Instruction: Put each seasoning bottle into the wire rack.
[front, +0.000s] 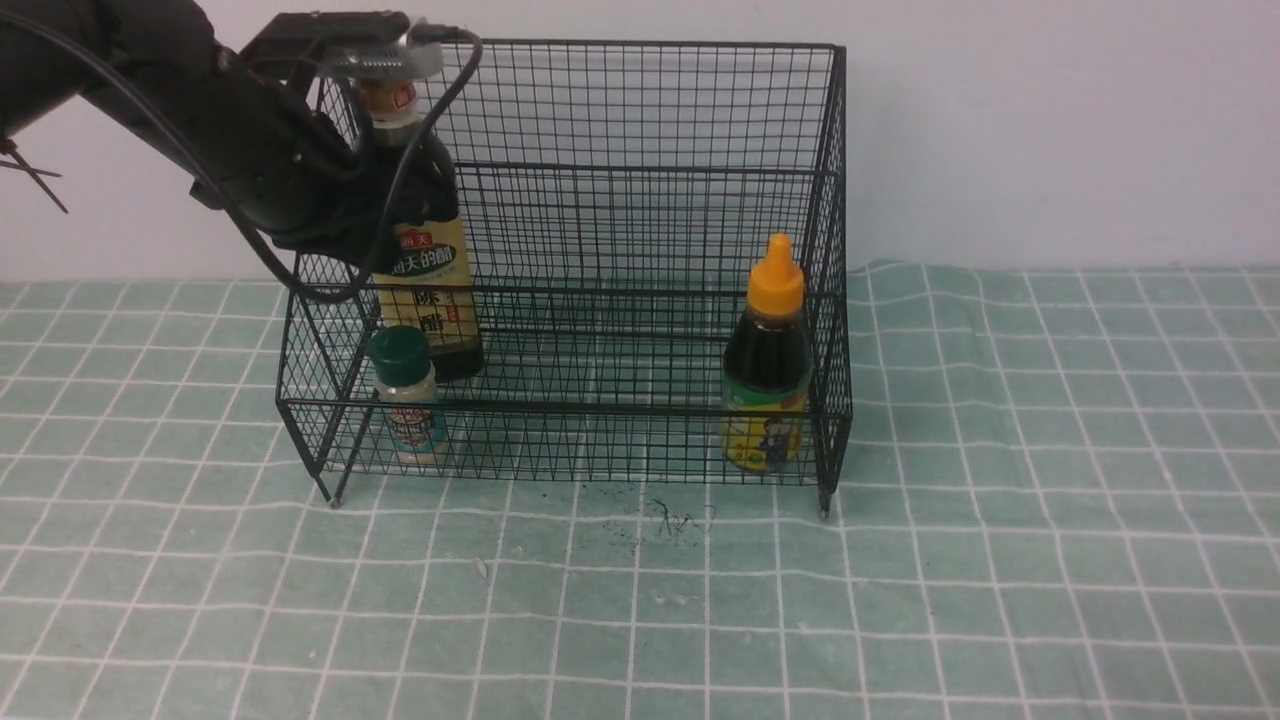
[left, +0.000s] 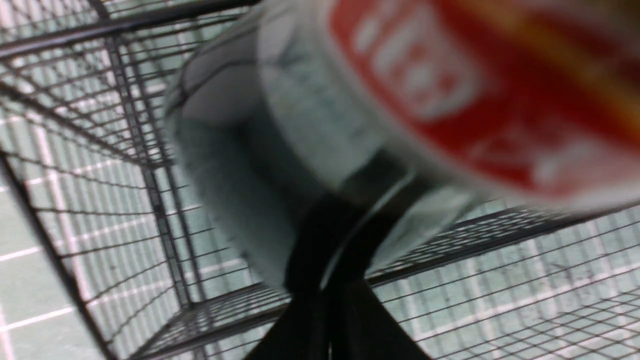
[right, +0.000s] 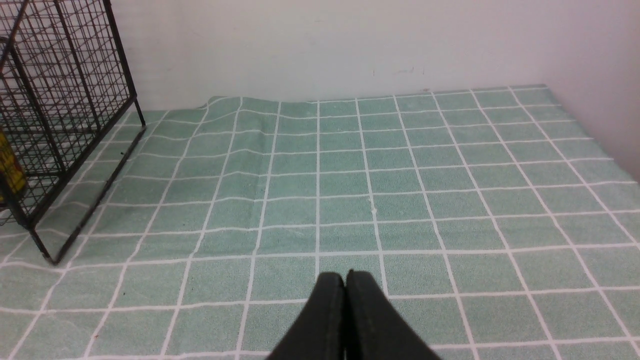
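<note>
The black wire rack (front: 640, 110) stands at the back of the table. The tall dark vinegar bottle (front: 430, 270) stands upright on its upper tier at the left. The green-capped shaker (front: 408, 395) stands on the lower tier in front of it. The orange-nozzled squeeze bottle (front: 767, 370) stands on the lower tier at the right. My left arm (front: 270, 170) reaches into the rack's left end beside the vinegar bottle. In the left wrist view the left gripper (left: 327, 300) looks shut and empty, with the bottle's red neck wrap (left: 450, 75) blurred close ahead. My right gripper (right: 345, 276) is shut and empty.
A green checked cloth (front: 900, 600) covers the table, with a small dark smudge (front: 665, 520) in front of the rack. In the right wrist view the rack's right end (right: 75, 75) is off to one side, and a white wall (right: 350, 40) lies behind the cloth.
</note>
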